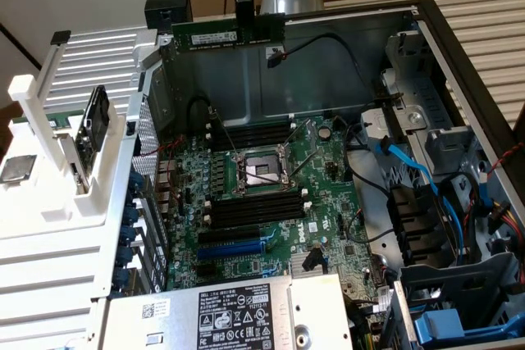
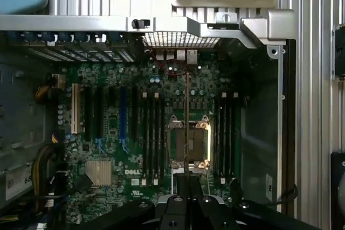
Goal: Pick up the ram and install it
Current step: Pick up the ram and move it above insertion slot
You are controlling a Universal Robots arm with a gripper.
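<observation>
Gripper (image 2: pixel 187 185) clamped on ram (image 2: pixel 186 106), seen edge-on, above motherboard (image 2: pixel 108 133), across CPU socket (image 2: pixel 200 144).

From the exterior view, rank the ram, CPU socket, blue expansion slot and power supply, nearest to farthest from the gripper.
1. The ram, clamped in the gripper above the case.
2. The CPU socket, mid-board.
3. The blue expansion slot, beyond the socket.
4. The power supply, at the picture's bottom.

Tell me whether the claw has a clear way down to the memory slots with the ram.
Probably yes: the claw holds the ram above the open case, nothing over the memory slots.
</observation>
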